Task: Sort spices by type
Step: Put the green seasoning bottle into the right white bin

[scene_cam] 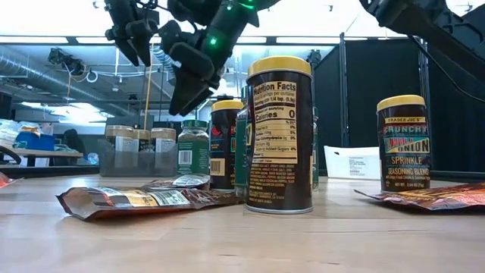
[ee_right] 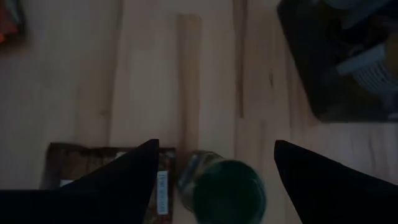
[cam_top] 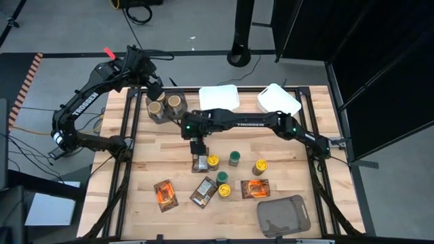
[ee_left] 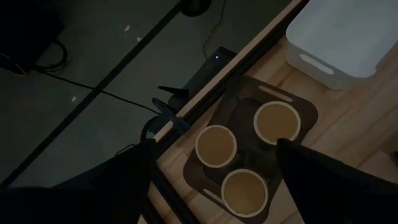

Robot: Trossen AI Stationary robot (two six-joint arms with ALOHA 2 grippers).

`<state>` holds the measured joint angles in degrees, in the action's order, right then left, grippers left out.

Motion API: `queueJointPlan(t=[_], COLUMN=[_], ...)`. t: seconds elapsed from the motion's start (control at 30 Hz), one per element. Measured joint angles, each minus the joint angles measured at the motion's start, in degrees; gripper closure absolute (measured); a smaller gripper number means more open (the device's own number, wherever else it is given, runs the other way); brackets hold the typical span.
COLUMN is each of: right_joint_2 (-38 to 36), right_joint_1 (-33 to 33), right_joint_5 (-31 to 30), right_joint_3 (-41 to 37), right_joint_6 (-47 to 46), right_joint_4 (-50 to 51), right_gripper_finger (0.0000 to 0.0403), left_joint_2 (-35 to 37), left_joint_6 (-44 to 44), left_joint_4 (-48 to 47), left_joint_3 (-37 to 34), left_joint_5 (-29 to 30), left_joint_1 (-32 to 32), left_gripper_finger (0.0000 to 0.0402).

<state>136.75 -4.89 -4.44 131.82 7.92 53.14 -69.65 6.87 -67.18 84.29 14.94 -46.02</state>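
Two robot arms work over a wooden desk (cam_top: pixel 149 146) strewn with spices awaiting sorting by type. Three tan-lidded jars (ee_left: pixel 216 147) already stand together in a brown-grey bin (cam_top: pixel 154 116) at the desk's far left corner, apparently the start of one sorted group. The left gripper (cam_top: pixel 155 90) hangs high above that bin, its jaws spread wide and holding nothing, as the left wrist view confirms.

The right gripper (cam_top: pixel 197 147) reaches across the desk's middle, poised over a green-lidded jar (ee_right: pixel 227 190) that sits just beside a flat brown packet (ee_right: pixel 102 165). Its jaws stand apart on either side of the jar's lid, above it and clamped on nothing; whether they touch the jar cannot be told.

The rest of the spices remain loose on the near half of the desk: yellow-lidded jars (cam_top: pixel 260 167), two more green-lidded jars (cam_top: pixel 234 158), an orange packet (cam_top: pixel 164 194) and a second orange packet (cam_top: pixel 255 188). Two white trays (cam_top: pixel 218 97) sit at the far edge and a second brown-grey bin (cam_top: pixel 283 215) at the near right, likely meant for the other types. The sorting looks to be at an early stage.
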Motion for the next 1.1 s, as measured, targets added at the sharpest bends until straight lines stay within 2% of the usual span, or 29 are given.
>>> queueJointPlan(t=[0.2, 0.37, 0.83, 1.1], right_joint_2=[0.1, 0.2, 0.1, 0.0], right_joint_1=[-1.4, -1.6, -1.9, -2.0], right_joint_5=[0.0, 1.7, 2.6, 2.6], right_joint_3=[-0.2, -3.9, -6.7, -7.7], right_joint_6=[-0.9, -1.9, -3.4, -3.9], right_joint_4=[2.8, 2.9, -2.0, -3.0], right_gripper_finger=[0.0076, 0.0079, 0.0091, 0.0129], left_joint_2=[0.0, 0.0, 0.0, 0.0], left_joint_6=[0.0, 0.2, 0.3, 0.3], left_joint_4=[0.0, 0.0, 0.4, 0.4], left_joint_3=[0.0, 0.0, 0.0, 0.0], left_joint_5=[0.0, 0.0, 0.0, 0.0], left_joint_1=[0.0, 0.0, 0.0, 0.0], left_gripper_finger=[0.0065, 0.0065, 0.0065, 0.0065])
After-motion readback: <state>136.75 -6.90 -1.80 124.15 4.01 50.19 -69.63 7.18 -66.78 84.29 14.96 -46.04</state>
